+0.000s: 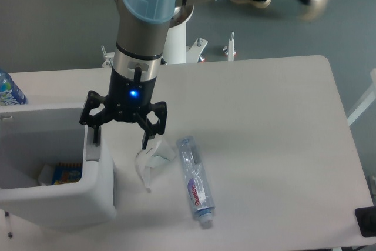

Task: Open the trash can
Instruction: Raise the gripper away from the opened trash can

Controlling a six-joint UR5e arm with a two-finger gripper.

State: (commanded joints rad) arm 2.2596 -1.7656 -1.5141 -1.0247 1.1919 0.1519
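Observation:
The trash can (97, 195) is a large boxy white bin at the table's front left. Its inside (35, 157) shows from above, with a colourful wrapper (66, 174) and white scraps in it. A white panel (41, 117) stands along its far side; I cannot tell if this is the lid. A small grey tab (92, 152) sits on the right rim. My gripper (121, 138) points down with its fingers spread wide and empty. Its left fingertip (96, 134) is right over the grey tab, and its right fingertip (146, 140) hangs above the crumpled paper.
A crumpled white paper (151, 160) lies just right of the bin. A clear plastic bottle (195, 181) lies on its side beside it. Another bottle with a blue label (8, 89) stands at the left edge. A black object (366, 221) sits at the front right corner.

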